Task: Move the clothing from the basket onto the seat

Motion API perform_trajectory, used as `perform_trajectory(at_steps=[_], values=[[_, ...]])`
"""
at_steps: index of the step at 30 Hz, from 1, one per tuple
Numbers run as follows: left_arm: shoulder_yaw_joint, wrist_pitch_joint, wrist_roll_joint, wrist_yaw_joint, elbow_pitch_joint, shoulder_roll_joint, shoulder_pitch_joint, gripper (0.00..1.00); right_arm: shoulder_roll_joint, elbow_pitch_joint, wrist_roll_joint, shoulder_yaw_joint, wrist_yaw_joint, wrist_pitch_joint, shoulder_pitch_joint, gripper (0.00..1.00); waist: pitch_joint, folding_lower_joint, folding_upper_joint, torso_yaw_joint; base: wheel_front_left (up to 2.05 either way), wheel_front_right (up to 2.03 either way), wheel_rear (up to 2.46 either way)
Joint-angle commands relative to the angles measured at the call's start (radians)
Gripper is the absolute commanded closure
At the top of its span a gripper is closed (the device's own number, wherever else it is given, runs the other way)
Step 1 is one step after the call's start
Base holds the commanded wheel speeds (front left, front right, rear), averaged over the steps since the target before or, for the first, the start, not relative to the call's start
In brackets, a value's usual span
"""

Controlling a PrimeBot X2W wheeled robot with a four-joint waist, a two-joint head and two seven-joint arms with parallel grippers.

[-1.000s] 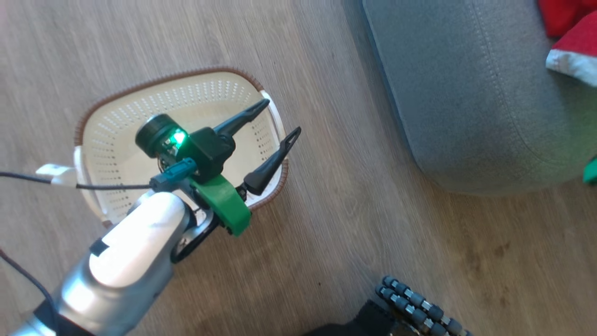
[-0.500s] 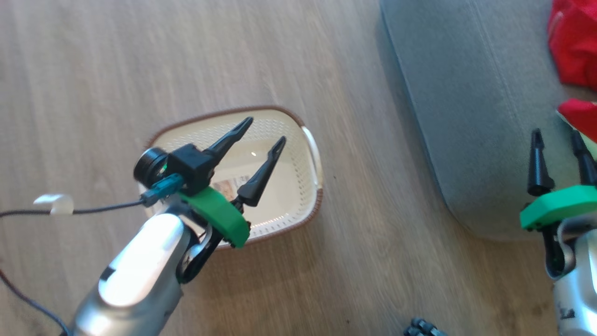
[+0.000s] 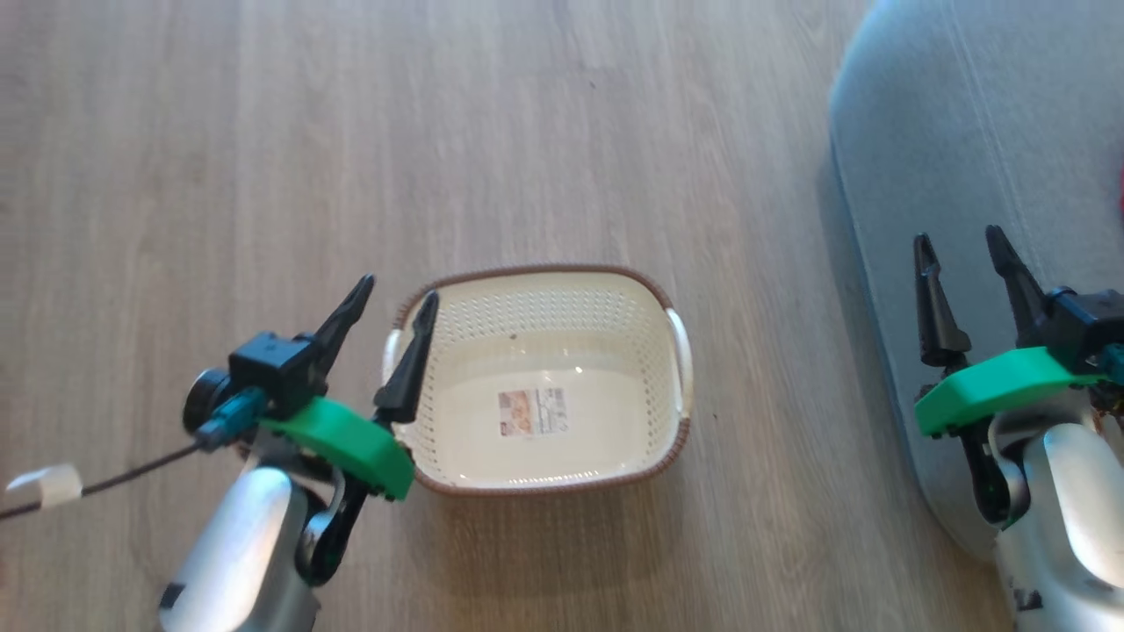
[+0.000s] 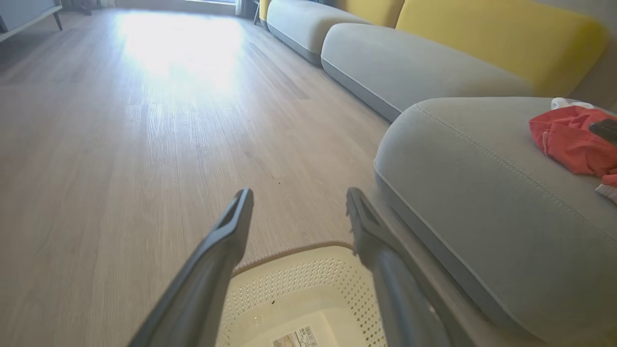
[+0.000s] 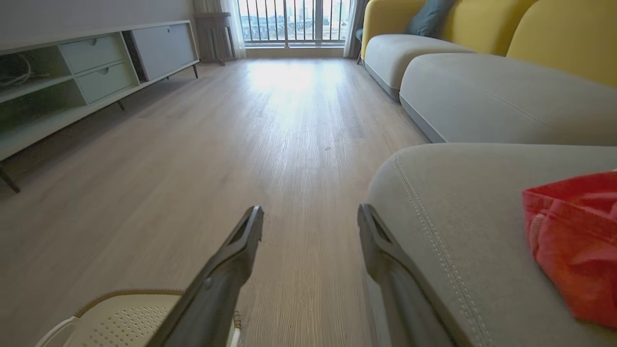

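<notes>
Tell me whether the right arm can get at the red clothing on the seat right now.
Probably yes: the right pincer is open at the edge of the seat, and just bare grey fabric lies between it and the clothing.

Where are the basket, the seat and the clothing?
basket (image 3: 536, 303), head view, on its perforated far wall.
seat (image 5: 482, 231), right wrist view, on its bare grey top.
clothing (image 4: 569, 140), left wrist view, on the red fabric.
</notes>
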Motion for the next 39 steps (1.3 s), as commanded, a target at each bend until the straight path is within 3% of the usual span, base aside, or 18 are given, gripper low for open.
perform_trajectory(at_steps=[1,18,39], values=[[0.064,-0.009,0.018,0.004,-0.022,0.003,-0.005,0.00,-0.004,-0.040,0.010,0.026,0.000,-0.009,0.009,0.00,-0.037,0.0001,-0.0001,0.035,0.00,0.00,0.00],[0.336,-0.009,0.184,0.025,-0.013,-0.081,0.121,0.00,0.060,-0.062,0.013,0.092,0.000,-0.009,0.058,0.00,-0.127,0.0001,-0.0001,0.075,0.00,0.00,0.00],[0.467,-0.010,0.235,0.019,-0.013,-0.120,0.165,0.00,0.100,-0.038,0.000,0.118,0.000,-0.010,0.094,0.00,-0.160,0.0001,-0.0001,0.065,0.00,0.00,0.00]])
